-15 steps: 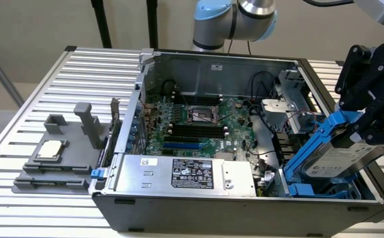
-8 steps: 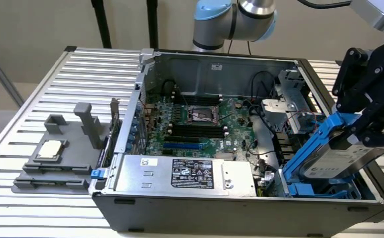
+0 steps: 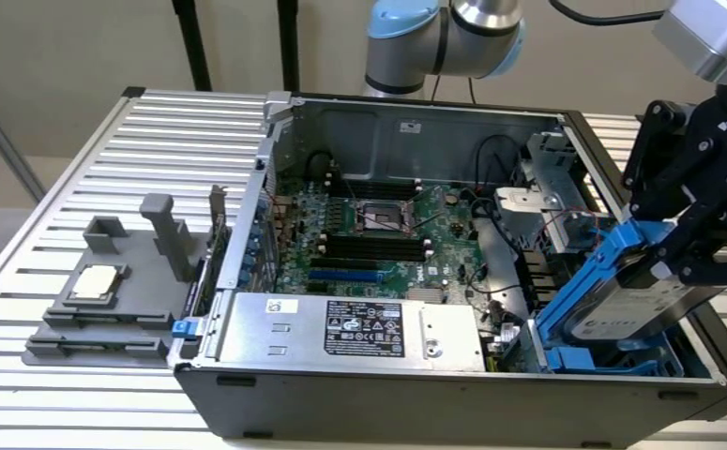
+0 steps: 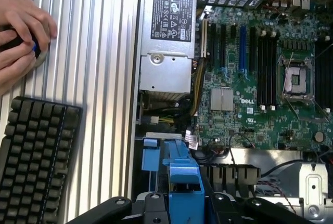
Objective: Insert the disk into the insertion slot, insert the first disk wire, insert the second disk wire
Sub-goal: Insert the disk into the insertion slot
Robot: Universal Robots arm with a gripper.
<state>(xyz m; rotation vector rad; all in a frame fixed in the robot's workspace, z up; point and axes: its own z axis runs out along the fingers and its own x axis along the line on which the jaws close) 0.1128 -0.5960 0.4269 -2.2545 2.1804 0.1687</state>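
Exterior view: your flat silver-grey disk [image 3: 628, 302] in its bright blue plastic frame hangs tilted over the grey sheet-metal insertion slot [image 3: 584, 361] with blue rails, at the near corner of the open black computer case [image 3: 463, 403] on the exterior view's right. Your black hand [image 3: 695, 246] pinches its upper end, probably so the lower end leads; its long axis slopes down toward the slot.
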